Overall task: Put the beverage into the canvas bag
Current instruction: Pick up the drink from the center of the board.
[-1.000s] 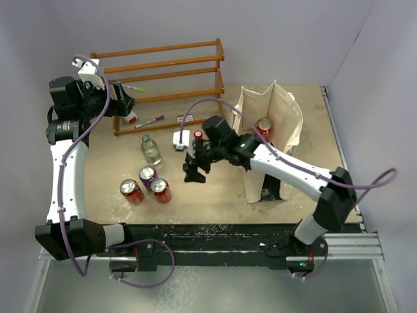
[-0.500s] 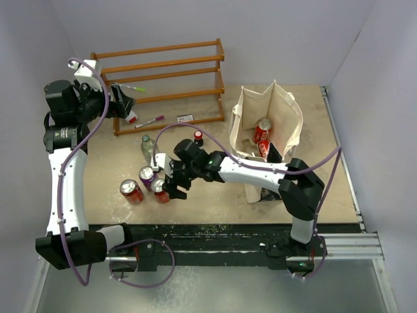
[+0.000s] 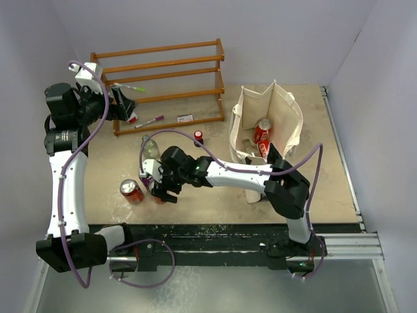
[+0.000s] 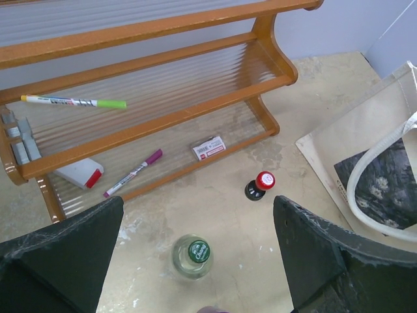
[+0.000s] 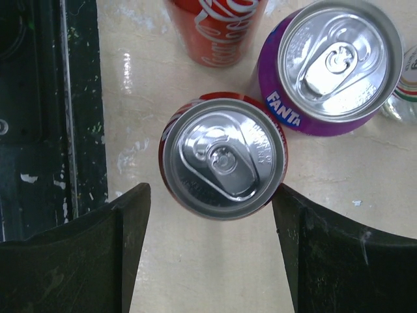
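The right end effector point(image 3: 163, 189) point(image 5: 212, 215) is spread wide over an upright red can point(image 5: 223, 155), one finger on either side of its silver lid; it has not closed on the can, and whether the pads touch its wall cannot be told. Just beyond the fingertips a purple Fanta can point(image 5: 335, 62) point(image 3: 147, 177) stands touching or nearly touching the red can; a second red cola can point(image 5: 215, 29) point(image 3: 131, 190) stands beside that one; a clear bottle with a green cap point(image 3: 150, 149) point(image 4: 193, 255) stands further out past the purple can. The canvas bag point(image 3: 287, 124) point(image 4: 365, 150) stands open on the bench point(image 3: 208, 189), well away from this end effector toward the arm's own base side, with two red cans point(image 3: 262, 130) inside it.

The left end effector point(image 3: 124, 104) point(image 4: 199, 208) is raised, wide open and holding nothing; below and ahead of it lie a wooden rack point(image 4: 150, 72) with a green-capped marker point(image 4: 71, 101) and a purple marker point(image 4: 133, 173), and a small black bottle with a red cap point(image 4: 259, 184).
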`<state>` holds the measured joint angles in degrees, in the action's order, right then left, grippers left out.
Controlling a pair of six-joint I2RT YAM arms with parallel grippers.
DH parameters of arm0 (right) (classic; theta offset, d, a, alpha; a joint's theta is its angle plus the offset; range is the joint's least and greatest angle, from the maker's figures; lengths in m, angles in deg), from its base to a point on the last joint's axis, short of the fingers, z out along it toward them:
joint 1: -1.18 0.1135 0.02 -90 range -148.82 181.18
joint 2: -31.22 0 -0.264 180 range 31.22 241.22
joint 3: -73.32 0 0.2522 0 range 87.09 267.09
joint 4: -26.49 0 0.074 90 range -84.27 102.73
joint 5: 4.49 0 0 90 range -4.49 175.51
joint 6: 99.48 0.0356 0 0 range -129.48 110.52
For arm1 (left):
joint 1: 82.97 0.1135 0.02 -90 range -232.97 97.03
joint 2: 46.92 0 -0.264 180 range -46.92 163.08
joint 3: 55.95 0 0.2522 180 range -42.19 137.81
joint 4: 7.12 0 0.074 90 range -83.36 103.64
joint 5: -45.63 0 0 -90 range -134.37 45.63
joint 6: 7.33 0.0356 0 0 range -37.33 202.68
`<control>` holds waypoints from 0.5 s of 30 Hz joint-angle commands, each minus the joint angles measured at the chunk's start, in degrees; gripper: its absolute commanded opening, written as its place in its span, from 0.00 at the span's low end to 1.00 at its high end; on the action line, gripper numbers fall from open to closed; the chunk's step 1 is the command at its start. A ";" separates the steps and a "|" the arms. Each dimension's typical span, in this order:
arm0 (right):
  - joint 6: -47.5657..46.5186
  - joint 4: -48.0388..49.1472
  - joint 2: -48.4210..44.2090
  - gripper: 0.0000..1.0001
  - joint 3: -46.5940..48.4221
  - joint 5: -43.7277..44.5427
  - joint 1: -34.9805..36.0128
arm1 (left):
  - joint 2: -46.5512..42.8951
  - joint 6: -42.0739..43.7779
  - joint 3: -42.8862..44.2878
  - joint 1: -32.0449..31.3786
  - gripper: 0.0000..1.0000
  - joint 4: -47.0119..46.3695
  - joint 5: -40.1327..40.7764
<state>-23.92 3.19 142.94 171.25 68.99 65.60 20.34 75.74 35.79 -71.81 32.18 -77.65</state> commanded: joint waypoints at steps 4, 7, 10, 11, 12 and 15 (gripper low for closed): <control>2.65 1.43 1.52 0.77 4.55 3.89 0.93 | -1.48 -1.62 0.17 0.48 0.99 -3.45 -2.44; 4.00 1.72 1.68 0.77 4.81 5.26 1.19 | -1.48 -1.80 0.12 0.60 0.99 -3.69 -2.67; 5.35 2.26 1.53 0.78 4.49 6.43 1.47 | -1.43 -2.01 -0.17 0.66 0.99 -3.96 -2.81; 5.91 2.59 1.50 0.78 4.36 6.88 1.57 | -1.43 -2.02 -0.25 0.70 0.99 -4.07 -2.90; 6.37 2.79 1.45 0.78 4.35 7.19 1.61 | -1.43 -2.10 -0.32 0.71 0.99 -4.17 -2.89; 7.83 2.84 1.55 0.78 4.96 7.81 1.65 | -1.48 -2.22 -0.52 0.86 0.99 -4.35 -3.09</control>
<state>-19.18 3.67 145.39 173.61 74.70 66.80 20.23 74.64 35.70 -71.70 31.06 -79.35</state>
